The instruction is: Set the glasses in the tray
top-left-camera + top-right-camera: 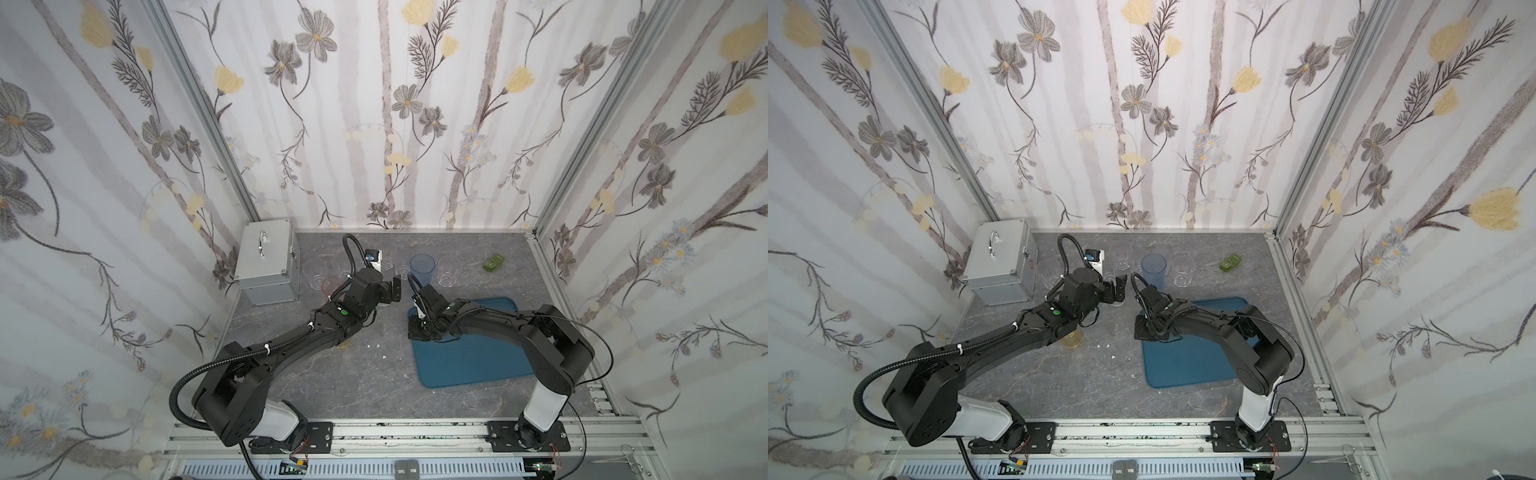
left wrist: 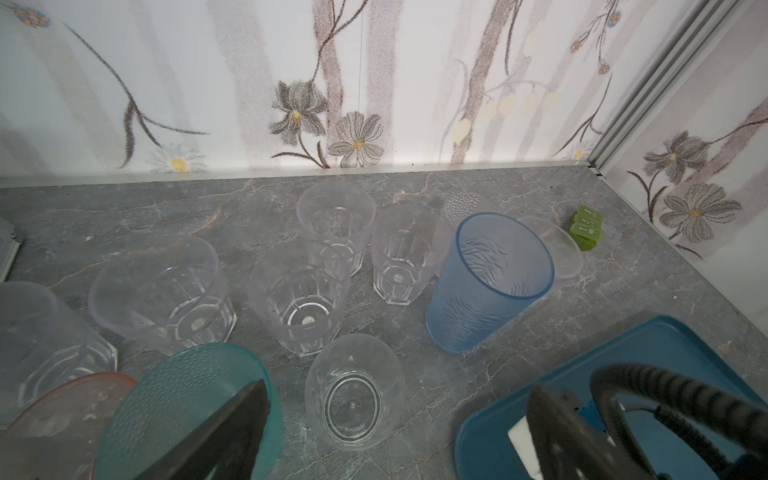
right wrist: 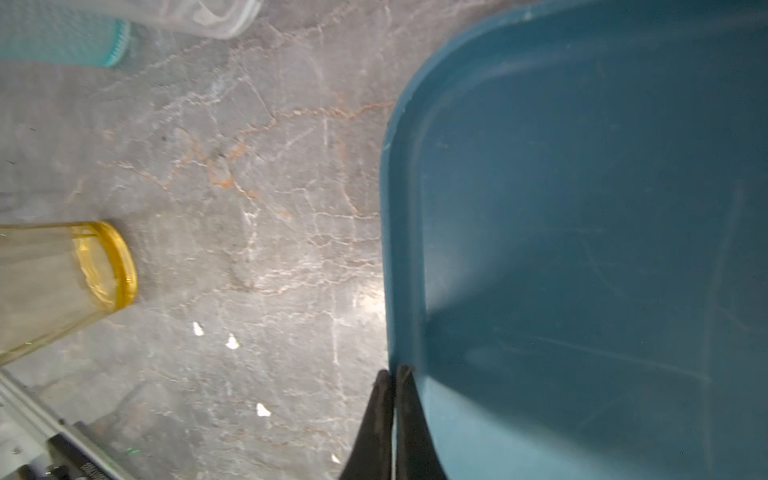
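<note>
Glasses (image 2: 299, 299) stand clustered on the far worktop (image 1: 332, 374), blue glass (image 2: 490, 282) at the right end. The yellow glass (image 3: 62, 274) sits apart, nearer, under my left arm. The tray (image 1: 469, 365) lies right of centre, just near of the blue glass. My right hand (image 3: 394, 372) is pressed together at the tray's left rim; whether it nips the lip, I cannot tell. My left hand (image 1: 394, 291) hangs spread wide over the cluster, by the teal glass (image 2: 178, 399). Silver case (image 1: 268, 266) far left, green block (image 1: 493, 262) far right.
</note>
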You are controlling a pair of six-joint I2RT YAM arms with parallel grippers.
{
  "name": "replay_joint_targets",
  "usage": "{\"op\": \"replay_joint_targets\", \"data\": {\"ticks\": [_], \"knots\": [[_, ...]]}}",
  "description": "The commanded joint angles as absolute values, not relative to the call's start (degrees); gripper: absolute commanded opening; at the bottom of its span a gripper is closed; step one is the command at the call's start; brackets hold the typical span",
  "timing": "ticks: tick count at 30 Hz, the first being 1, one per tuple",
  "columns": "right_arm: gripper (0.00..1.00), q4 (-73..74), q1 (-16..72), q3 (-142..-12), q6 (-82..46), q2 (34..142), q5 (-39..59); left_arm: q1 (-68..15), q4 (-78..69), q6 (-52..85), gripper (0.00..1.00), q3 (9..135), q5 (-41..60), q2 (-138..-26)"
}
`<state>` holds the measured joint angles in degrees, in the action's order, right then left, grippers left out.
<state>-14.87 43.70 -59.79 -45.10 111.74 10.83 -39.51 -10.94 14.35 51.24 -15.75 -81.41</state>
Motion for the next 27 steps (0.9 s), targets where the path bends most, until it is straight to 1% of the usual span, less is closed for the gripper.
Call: {"op": "replay_joint_targets", "data": {"ticks": [1, 10, 16, 18, 21, 24, 27], "knots": [[0.0, -10.09, 43.77, -60.7, -50.46, 112.97, 12.85, -39.38, -12.13, 13.63, 1.0, 50.64, -17.84, -80.39], [0.0, -4.54, 43.86, -63.1, -58.93, 116.23, 13.62, -39.05, -11.96, 13.41, 1.0, 48.92, -18.96, -78.28], [0.0, -1.97, 43.95, -62.4, -62.31, 115.31, 13.35, -38.07, -11.87, 15.03, 1.0, 48.16, -18.0, -76.89], [0.05, -2.54, 44.13, -62.56, -61.13, 113.96, 12.48, -37.91, -11.39, 14.62, 1.0, 48.25, -18.09, -76.44], [0.16, -4.78, 44.31, -62.42, -57.64, 109.85, 8.73, -36.63, -8.2, 14.8, 1.0, 49.16, -18.46, -75.59], [0.22, -8.21, 44.46, -62.64, -53.05, 105.41, 4.72, -33.18, -2.56, 15.64, 0.98, 51.7, -16.02, -75.44], [0.26, -12.17, 44.41, -63.94, -48.58, 102.38, 1.56, -29.66, 1.72, 15.48, 0.97, 53.64, -13.33, -74.54]]}}
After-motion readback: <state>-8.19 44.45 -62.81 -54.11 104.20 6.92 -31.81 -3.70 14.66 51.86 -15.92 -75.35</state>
